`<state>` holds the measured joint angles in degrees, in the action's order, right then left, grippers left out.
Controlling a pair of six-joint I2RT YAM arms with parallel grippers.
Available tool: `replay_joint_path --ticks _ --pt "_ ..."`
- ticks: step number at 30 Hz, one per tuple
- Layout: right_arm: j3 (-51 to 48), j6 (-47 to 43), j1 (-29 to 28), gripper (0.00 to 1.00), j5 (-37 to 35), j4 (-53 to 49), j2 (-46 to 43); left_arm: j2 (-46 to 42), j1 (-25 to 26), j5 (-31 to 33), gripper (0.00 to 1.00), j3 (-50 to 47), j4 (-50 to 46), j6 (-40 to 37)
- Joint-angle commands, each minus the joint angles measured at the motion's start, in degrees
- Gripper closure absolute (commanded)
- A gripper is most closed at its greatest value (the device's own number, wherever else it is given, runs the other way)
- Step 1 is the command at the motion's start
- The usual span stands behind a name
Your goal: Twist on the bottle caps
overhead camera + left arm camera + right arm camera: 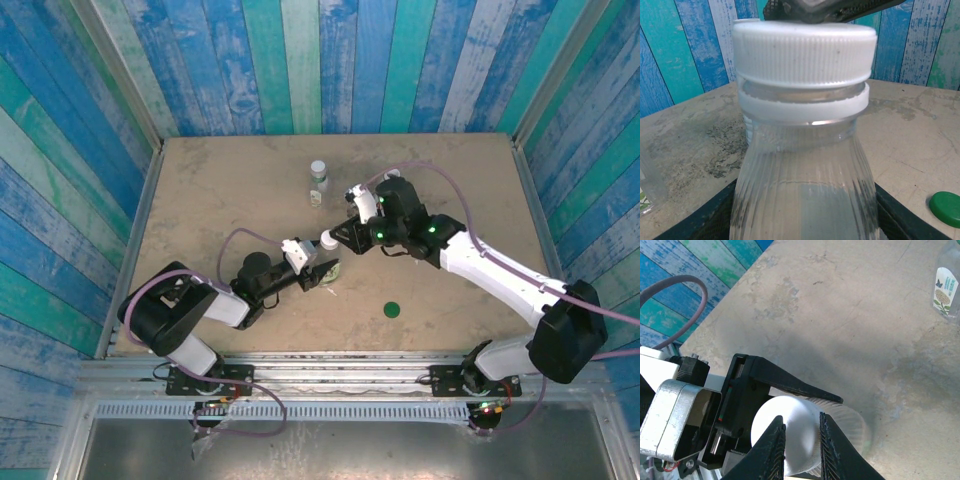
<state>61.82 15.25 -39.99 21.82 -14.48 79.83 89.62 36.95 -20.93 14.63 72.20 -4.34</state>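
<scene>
**Beige tabletop (220, 200), cap (805, 55) on bottle (805, 190)**

The left gripper (325, 268) has its fingers clamped round the clear bottle's ribbed body. The white cap sits on its neck. The right gripper (801, 419) rests on top of the cap, fingers closed, holding nothing. The bottle looks light and squashy, and the cap's ridged rim suits gripping.

White, clear and green against blue stripes
White ribbed cap (805, 52), clear ridged bottle (805, 190), green cap (946, 207), mottled beige worktop (910, 130), blue-and-teal striped plank walls (680, 50).
</scene>
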Motion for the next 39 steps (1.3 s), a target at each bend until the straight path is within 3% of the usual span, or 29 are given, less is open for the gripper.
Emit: replay_joint_path --ticks 1,12,18,24,34,39 --pt "-3.57 -0.17 -0.36 0.78 -3.67 -10.46 3.04 -0.53 0.32 -2.1 0.44 -0.37 -3.72 0.43" --pt "-3.05 -1.01 -0.35 0.79 -7.91 -12.93 6.83 -0.45 0.32 -1.56 0.44 -0.58 -3.52 0.3" --pt "-5.04 0.98 -0.57 0.79 -5.1 -11.85 2.67 -0.5 0.23 -1.52 0.44 -0.49 -3.73 0.57" --pt "2.67 0.53 -1.44 0.75 -4.99 -12.37 0.76 -1.85 0.15 -4.24 0.44 0.36 -6.02 2.24" --pt "10.94 -6.56 -6.51 0.44 -20.52 -15.93 0.29 0.39 -1.09 -11.92 0.45 3.85 -9.44 6.25" --pt "12.64 -8.36 -8.71 0.37 -24.5 -18.36 2.21 0.57 -1.25 -12.06 0.46 4.35 -10.67 6.27"
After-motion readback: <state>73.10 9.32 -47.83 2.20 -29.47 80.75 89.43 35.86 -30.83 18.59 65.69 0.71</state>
